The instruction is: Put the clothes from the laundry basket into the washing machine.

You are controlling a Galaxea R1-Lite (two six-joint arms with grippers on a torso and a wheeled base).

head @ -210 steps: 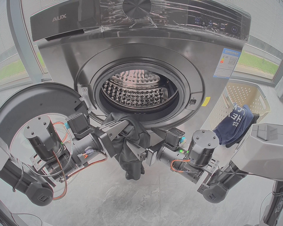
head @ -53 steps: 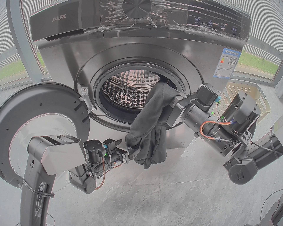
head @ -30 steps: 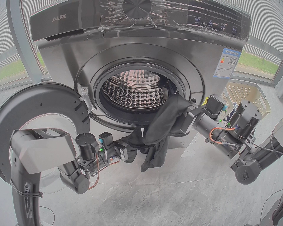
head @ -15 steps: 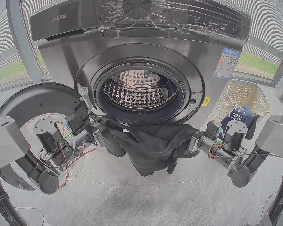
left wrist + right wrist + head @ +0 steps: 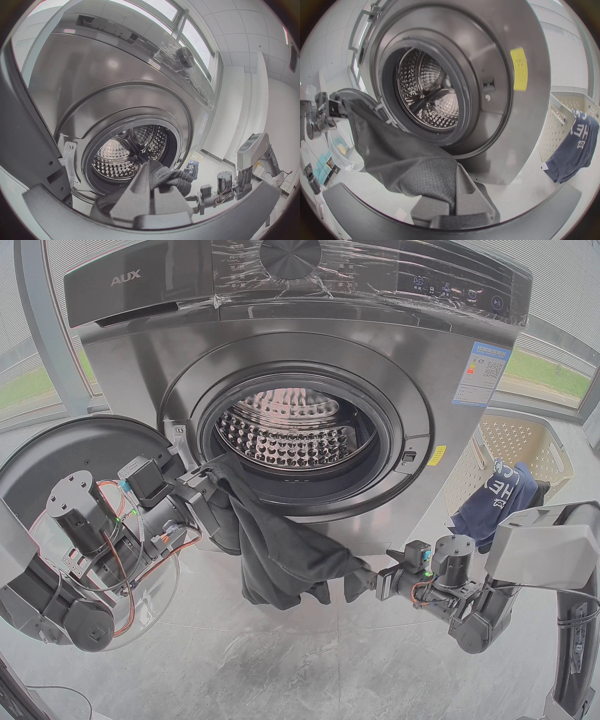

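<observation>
Here we hold the dark garment [image 5: 275, 552] with our left gripper only, in front of the washing machine [image 5: 300, 346] and wholly outside it. Our left gripper [image 5: 201, 477], raised at centre left on a bent arm, is clamped on the upper end. Our right gripper [image 5: 364, 580], low and right of centre with its arm folded, is open beside the lower end. A navy shirt [image 5: 500, 502] hangs over the laundry basket [image 5: 553, 455] at the right edge.

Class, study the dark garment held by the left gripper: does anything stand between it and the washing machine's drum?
Nothing visible does. The dark garment hangs from the left gripper, in front of and below the open drum; the door stands swung aside to the left.
</observation>
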